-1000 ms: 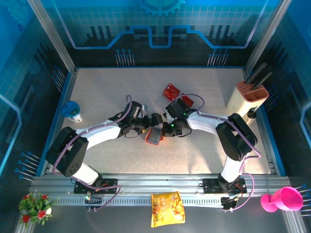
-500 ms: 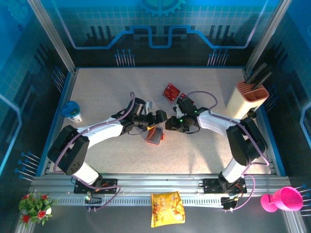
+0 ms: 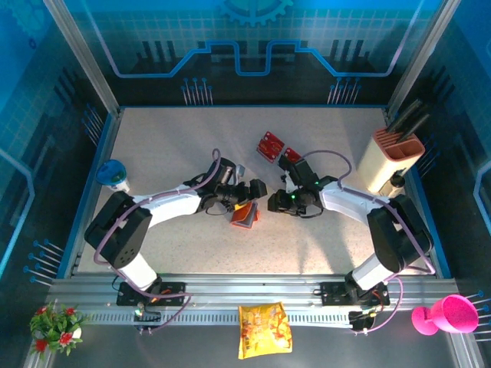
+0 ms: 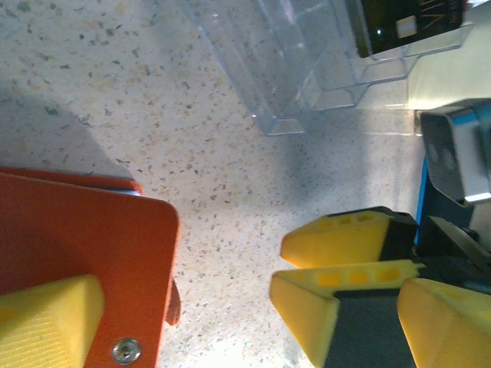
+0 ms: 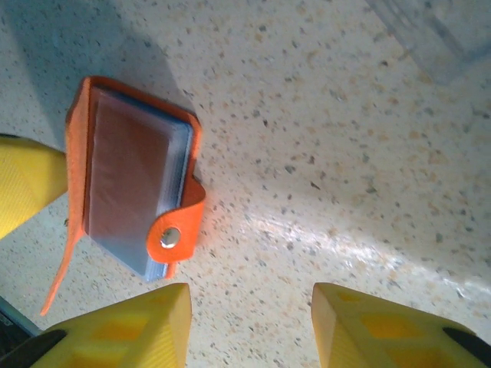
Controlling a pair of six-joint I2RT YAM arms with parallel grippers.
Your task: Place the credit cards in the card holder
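The card holder [image 3: 244,216] is an orange wallet lying on the speckled table between the two arms. In the right wrist view the card holder [image 5: 130,184] lies open, with grey-blue pockets, a dull red face under the top pocket and its snap tab [image 5: 176,234] hanging loose. My right gripper [image 5: 249,295] is open over bare table just beside the tab. My left gripper [image 4: 245,291] is wide open, one finger [image 4: 46,322] over the orange cover [image 4: 77,245]. The right gripper's fingers [image 4: 337,238] sit close by. Red credit cards [image 3: 270,143] stand in a clear rack behind.
Clear plastic racks [image 4: 284,69] stand just beyond the grippers, one holding a dark card [image 4: 399,27]. A beige holder [image 3: 390,157] is at the right edge and a blue-white cup [image 3: 113,175] at the left. A yellow snack bag [image 3: 263,330] lies on the front rail.
My right gripper has opened and drawn back to the right, off the card holder. The left gripper has shifted slightly up and right. The card holder stays on the table.
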